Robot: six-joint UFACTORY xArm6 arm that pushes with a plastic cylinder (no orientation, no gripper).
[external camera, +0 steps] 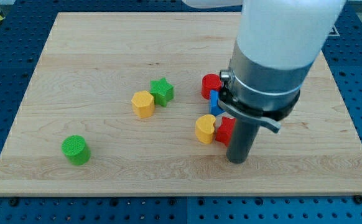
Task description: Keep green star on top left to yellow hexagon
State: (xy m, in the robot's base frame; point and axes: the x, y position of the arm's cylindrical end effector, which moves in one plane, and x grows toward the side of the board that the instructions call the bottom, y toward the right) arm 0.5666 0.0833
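Observation:
The green star point(162, 91) sits on the wooden board point(106, 50) near the middle, touching the upper right side of the yellow hexagon point(143, 104). My tip point(237, 159) rests on the board at the view's lower right of centre. It stands right beside a red block point(225, 129) and well to the right of the star and hexagon.
A yellow heart-shaped block point(205, 128) touches the red block by my tip. A blue block point(215, 102) and a second red block point(210, 85) lie just above them, partly hidden by the arm. A green cylinder point(76, 150) stands at the lower left.

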